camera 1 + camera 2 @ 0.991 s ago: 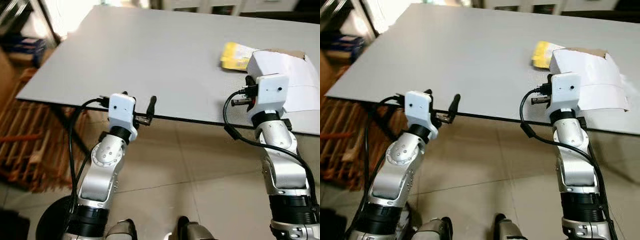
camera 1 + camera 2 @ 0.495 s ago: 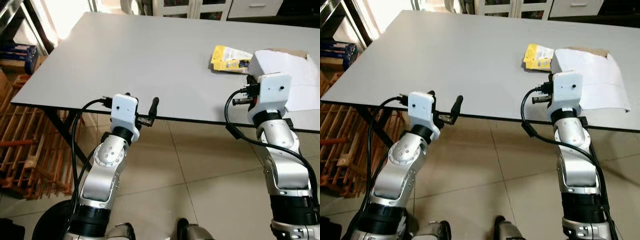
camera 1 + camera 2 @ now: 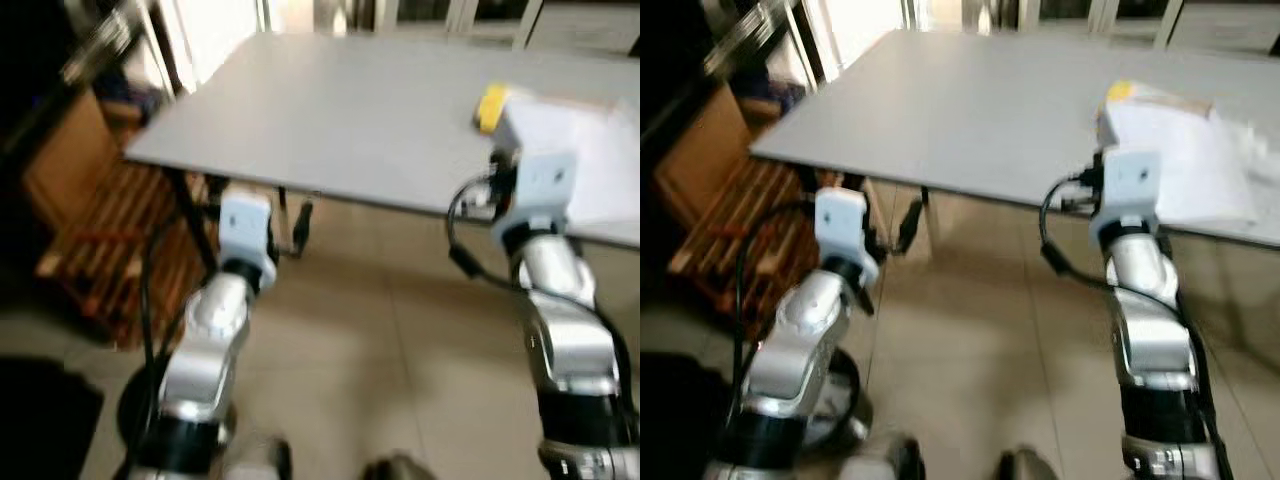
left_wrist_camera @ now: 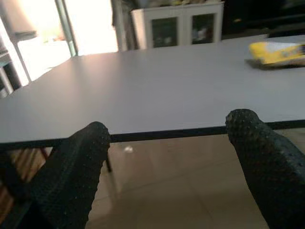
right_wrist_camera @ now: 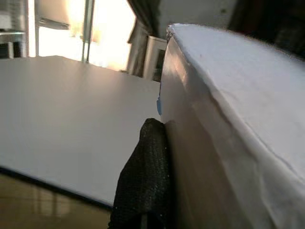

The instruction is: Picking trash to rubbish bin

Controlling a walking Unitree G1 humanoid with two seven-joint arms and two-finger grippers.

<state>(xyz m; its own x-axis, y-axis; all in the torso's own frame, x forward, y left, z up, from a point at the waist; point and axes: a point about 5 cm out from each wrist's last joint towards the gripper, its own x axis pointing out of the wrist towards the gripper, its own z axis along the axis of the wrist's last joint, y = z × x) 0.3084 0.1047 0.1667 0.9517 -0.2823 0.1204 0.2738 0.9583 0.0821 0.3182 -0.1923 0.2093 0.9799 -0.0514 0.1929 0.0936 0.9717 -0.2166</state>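
A yellow packet (image 3: 490, 105) lies on the grey table (image 3: 350, 110) and also shows far off in the left wrist view (image 4: 279, 52). Near it, my right gripper holds up a white box (image 3: 1175, 150). My right gripper (image 5: 159, 138) is at the box's near corner, with one black finger (image 5: 145, 176) pressed against the box's side (image 5: 228, 119); its other finger is hidden. My left gripper (image 4: 167, 162) is open and holds nothing, just in front of the table's near edge (image 3: 295, 215). Both eye views are blurred.
A wooden rack (image 3: 90, 230) stands at the left beside the table leg (image 3: 190, 210). A dark shape (image 3: 40, 420) lies on the tiled floor at the lower left. White cabinets (image 4: 176, 24) stand beyond the table.
The whole picture has shifted and blurred, so the camera has moved. Both arms have moved with it; the left gripper now sits farther out from the table's edge.
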